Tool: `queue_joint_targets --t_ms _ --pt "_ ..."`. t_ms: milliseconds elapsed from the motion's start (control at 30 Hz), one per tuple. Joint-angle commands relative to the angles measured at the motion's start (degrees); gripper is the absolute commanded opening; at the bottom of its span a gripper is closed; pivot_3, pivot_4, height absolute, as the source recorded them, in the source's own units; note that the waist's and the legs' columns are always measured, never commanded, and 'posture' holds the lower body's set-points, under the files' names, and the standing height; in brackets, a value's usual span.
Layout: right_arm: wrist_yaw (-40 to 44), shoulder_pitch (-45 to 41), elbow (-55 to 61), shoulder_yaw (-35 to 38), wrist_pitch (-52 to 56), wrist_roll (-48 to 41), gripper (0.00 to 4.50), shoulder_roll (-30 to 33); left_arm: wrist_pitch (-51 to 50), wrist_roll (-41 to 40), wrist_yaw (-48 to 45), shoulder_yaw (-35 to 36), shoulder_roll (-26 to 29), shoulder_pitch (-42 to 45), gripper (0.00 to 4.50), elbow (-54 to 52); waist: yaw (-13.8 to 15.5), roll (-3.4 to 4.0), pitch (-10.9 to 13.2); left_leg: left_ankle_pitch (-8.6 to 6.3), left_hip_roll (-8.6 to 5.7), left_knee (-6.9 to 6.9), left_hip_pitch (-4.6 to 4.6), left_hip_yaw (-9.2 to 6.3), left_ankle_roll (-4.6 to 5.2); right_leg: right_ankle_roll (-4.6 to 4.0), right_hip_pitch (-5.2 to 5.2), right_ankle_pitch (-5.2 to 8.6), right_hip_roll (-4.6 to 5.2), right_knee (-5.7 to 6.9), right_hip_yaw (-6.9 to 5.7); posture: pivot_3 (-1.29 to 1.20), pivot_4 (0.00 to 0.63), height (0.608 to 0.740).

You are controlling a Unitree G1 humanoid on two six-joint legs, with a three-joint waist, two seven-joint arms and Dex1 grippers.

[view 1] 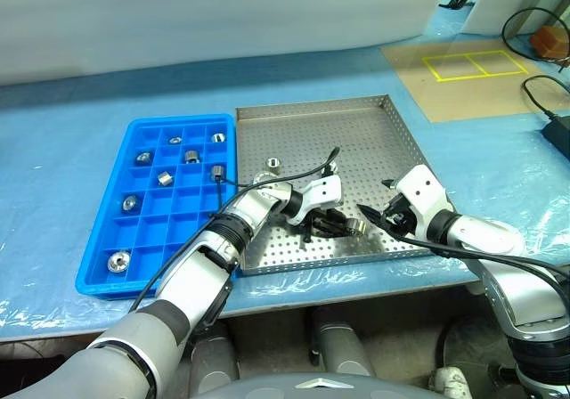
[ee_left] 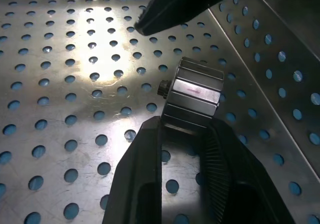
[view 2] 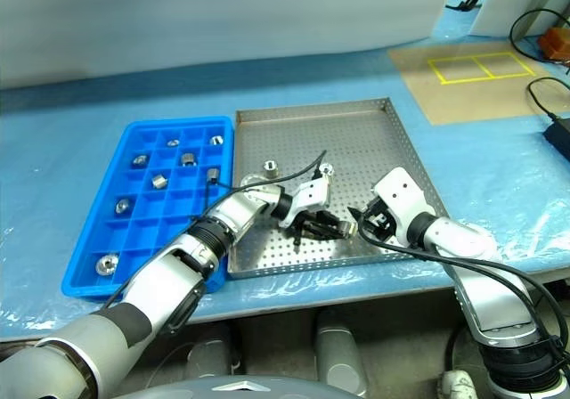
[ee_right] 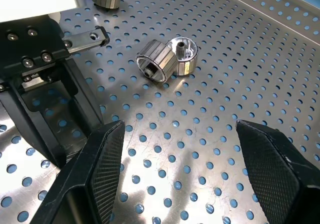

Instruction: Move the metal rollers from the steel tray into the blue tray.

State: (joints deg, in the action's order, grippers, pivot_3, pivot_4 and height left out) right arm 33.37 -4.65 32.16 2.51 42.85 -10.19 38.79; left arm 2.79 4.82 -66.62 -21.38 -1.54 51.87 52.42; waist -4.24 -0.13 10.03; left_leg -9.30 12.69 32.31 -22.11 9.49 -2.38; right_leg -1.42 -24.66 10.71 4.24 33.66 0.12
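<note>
Between the closed left pincer's fingers lies a faceted silver metal roller, axis level, over the perforated steel tray; the right pincer gapes empty; the blue compartmented plastic tray holds rollers.

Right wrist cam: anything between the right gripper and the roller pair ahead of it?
Nothing. In the right wrist view only bare perforated floor of the steel tray lies between the open right gripper and the two metal rollers.
</note>
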Motion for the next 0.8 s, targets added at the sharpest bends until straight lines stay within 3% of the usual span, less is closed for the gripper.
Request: queue_joint_targets --t_ms 33,333,467,800 --pt "-0.2 -0.9 1.5 -0.3 -1.1 0.3 3.70 0.6 0.5 -1.0 0.3 1.4 -0.3 0.6 0.77 -0.3 0.0 0.00 0.0 0.00 0.00 0.00 0.00 0.00 0.00 0.00 0.00 0.00 0.00 0.00 0.00 -0.57 0.150 0.740" --pt "-0.1 -1.9 0.7 -1.4 -1.5 0.3 3.70 0.1 0.9 -1.6 3.5 3.5 -0.5 1.5 0.77 -0.4 0.0 0.00 0.0 -0.01 0.00 -0.01 0.00 0.00 0.01 -0.01 0.00 -0.01 0.00 0.00 0.00 -0.56 0.150 0.740" --pt "0.3 -3.9 -0.3 -1.3 -2.2 -0.5 3.70 -0.4 -1.9 -4.3 3.1 6.3 1.5 1.7 0.77 -6.1 0.1 0.00 0.0 -0.01 0.01 -0.01 -0.01 0.00 0.01 -0.01 -0.01 -0.01 0.00 0.00 -0.01 -0.52 0.150 0.740" --pt "7.9 -18.3 -7.7 -1.3 -4.1 -6.6 3.70 0.2 -12.2 -9.6 -2.0 8.9 16.5 -7.7 0.77 -30.7 0.8 0.08 0.0 0.01 0.10 -0.08 0.10 0.02 -0.02 -0.08 -0.01 -0.05 -0.02 0.11 -0.07 -0.35 0.150 0.740"
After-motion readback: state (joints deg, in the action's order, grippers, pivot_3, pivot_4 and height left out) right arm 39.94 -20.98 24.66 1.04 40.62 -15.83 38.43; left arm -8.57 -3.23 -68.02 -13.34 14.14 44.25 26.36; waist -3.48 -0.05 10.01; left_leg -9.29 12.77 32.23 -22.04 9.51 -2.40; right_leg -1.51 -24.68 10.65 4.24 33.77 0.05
